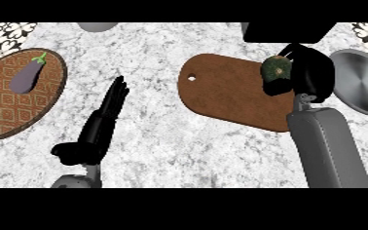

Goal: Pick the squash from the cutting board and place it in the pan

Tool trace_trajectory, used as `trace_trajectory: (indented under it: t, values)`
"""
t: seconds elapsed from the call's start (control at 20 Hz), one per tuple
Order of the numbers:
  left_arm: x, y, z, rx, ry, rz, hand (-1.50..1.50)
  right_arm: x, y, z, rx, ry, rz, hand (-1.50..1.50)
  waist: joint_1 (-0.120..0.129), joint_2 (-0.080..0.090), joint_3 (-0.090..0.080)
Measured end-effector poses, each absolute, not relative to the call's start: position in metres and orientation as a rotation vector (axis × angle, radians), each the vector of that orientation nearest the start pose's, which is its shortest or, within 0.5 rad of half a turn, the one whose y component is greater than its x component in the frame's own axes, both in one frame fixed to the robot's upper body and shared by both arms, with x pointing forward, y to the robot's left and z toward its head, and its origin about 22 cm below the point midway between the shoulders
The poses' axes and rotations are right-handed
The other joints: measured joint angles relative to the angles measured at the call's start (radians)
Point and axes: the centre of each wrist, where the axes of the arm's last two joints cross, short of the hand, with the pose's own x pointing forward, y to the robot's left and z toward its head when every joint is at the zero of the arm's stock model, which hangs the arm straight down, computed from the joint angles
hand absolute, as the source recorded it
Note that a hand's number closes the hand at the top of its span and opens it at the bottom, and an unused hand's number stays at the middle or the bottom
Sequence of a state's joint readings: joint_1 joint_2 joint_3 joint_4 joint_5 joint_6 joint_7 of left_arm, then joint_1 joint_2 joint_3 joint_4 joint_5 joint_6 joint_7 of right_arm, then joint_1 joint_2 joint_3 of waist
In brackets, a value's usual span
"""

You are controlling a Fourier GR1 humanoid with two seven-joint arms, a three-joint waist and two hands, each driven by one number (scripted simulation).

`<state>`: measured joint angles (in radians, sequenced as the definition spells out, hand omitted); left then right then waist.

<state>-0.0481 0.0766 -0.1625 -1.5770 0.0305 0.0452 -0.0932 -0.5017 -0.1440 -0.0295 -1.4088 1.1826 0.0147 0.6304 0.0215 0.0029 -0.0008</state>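
Nearest, at the left, the left hand [102,119] is held over the marble counter [179,151] with straight fingers pressed together, holding nothing. Farther right, the squash [276,68] is enclosed by the curled fingers of the right hand [310,73] at the right end of the cutting board [226,95]. The pan [352,80] is seen just right of that hand. An eggplant [28,75] is seen on a patterned plate [22,112] at far left.

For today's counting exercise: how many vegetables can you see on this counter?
2: a squash on the cutting board, held by the right hand; an eggplant on the patterned mat, far left.
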Motion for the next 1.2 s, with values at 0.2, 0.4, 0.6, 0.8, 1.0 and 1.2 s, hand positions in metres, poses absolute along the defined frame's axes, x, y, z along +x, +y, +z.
trace_trajectory:
  t: [0.2,0.4,0.6,0.8,1.0,1.2]
  values:
    - [0.248,0.201,0.013,-0.072,-1.701,-0.137,0.00,0.357,-0.203,0.125,-1.340,-1.193,0.440,1.50,-0.008,-0.001,0.000]
    - [0.244,0.203,0.008,-0.070,-1.697,-0.136,0.00,0.364,-0.214,0.137,-1.347,-1.205,0.275,1.50,-0.012,-0.002,0.001]
    - [0.246,0.201,0.005,-0.065,-1.698,-0.134,0.00,0.367,-0.249,0.128,-1.340,-1.219,0.140,1.50,-0.016,-0.001,0.001]
    - [0.245,0.202,0.006,-0.061,-1.698,-0.135,0.00,0.366,-0.289,0.113,-1.371,-1.206,0.050,1.50,-0.015,-0.001,0.001]
    - [0.248,0.203,0.008,-0.067,-1.696,-0.137,0.00,0.367,-0.333,0.102,-1.463,-1.196,0.011,1.50,-0.013,0.001,0.002]
    - [0.249,0.202,0.006,-0.073,-1.700,-0.146,0.00,0.366,-0.378,0.093,-1.598,-1.155,0.011,1.50,-0.005,0.005,0.002]
